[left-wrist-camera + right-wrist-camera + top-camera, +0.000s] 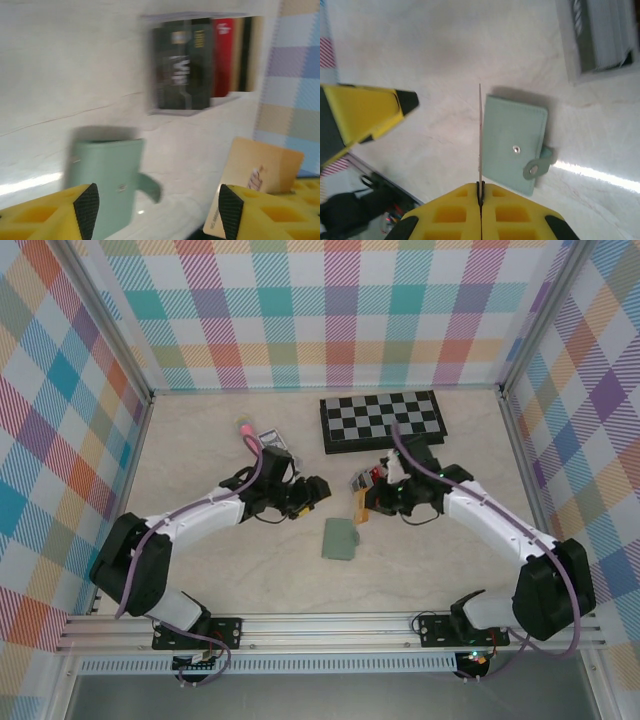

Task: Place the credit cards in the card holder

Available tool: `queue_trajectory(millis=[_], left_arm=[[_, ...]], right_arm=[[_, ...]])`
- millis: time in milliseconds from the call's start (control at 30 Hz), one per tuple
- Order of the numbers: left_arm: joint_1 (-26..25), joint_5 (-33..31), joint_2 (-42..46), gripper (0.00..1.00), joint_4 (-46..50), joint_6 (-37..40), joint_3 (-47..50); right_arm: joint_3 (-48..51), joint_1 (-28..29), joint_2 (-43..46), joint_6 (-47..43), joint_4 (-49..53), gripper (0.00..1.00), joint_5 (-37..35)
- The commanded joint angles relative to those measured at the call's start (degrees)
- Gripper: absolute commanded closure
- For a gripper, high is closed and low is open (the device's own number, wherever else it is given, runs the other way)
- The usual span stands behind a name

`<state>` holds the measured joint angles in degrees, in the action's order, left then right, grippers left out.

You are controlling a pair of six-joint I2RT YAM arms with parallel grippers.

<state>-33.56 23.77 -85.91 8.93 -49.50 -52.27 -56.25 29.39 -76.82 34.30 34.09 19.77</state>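
The sage-green card holder [340, 538] lies folded flat on the table between the two arms, its tab [536, 169] hanging loose to one side. My right gripper [480, 192] is shut on a yellow-orange credit card [480, 130], held edge-on just right of the card holder [512, 145]. That card [257, 177] also shows in the left wrist view, to the right of the card holder [105, 175]. My left gripper [158, 212] is open and holds nothing, hovering near the card holder. More credit cards, red and dark, stand in a pale rack [200, 65].
A black-and-white chessboard [383, 420] lies at the back of the table. A small dark packet [272, 440] and a pink object [243, 427] sit behind the left arm. The two grippers [310, 490] [362, 502] are close together. Plaid walls enclose the table.
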Motion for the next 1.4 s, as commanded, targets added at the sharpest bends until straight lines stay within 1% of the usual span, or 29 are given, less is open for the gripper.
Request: queue_trajectory(millis=[0,67,133,300,433,533,733,900,1000,1133,1167,1200,1367], left_arm=[[-0.23,-6.51,2.13,0.33,8.78,3.26,1.69],[-0.66,-7.02,1.99,0.32,10.15,4.07,1.71],[-1.21,-7.3,1.63,0.32,11.15,4.76,1.37],[-3.76,-10.08,-0.29,0.3,15.19,7.13,-1.65],[-6.65,-13.04,-3.19,0.28,18.76,8.82,-5.17],[-9.46,-15.7,-5.9,0.26,21.49,9.85,-8.32],[-15.99,-24.14,-12.53,0.21,30.88,12.59,-17.82],[-21.14,-29.36,-18.65,0.17,36.72,14.09,-26.03],[-23.41,-30.94,-22.21,0.16,39.08,14.17,-30.26],[-25.59,-31.88,-26.06,0.14,40.81,13.55,-34.28],[-25.97,-32.31,-27.01,0.11,41.18,13.24,-35.23],[-26.27,-32.57,-27.89,0.1,41.43,13.05,-36.14],[-26.64,-34.2,-31.18,0.08,42.82,12.52,-39.51]], right_arm=[[0.96,4.82,-3.0,2.71,0.43,0.94,-9.53],[1.14,6.73,-4.93,3.54,-0.6,0.94,-10.91],[1.47,7.47,-6.57,4.08,-1.34,0.94,-10.85],[3.04,7.45,-7.69,4.18,0.42,0.94,-14.93],[4.48,6.79,-6.56,4.08,1.46,0.94,-15.93],[6.3,5.15,-5.57,4.19,0.42,0.93,-14.26],[11.54,1.19,-3.87,5.33,-5.54,0.93,-8.14],[13.49,-0.5,-3.61,5.42,-6.79,0.93,-7.05],[14.92,-1.29,-3.1,5.75,-7.63,0.93,-6.58],[16.83,-2.54,-2.23,6.46,-8.95,0.93,-5.54],[17.48,-2.96,-1.88,6.65,-9.4,0.93,-5.15],[18.03,-3.24,-1.64,6.81,-9.76,0.93,-4.86],[19.48,-4.33,-1.05,6.84,-10.35,0.93,-4.3]])
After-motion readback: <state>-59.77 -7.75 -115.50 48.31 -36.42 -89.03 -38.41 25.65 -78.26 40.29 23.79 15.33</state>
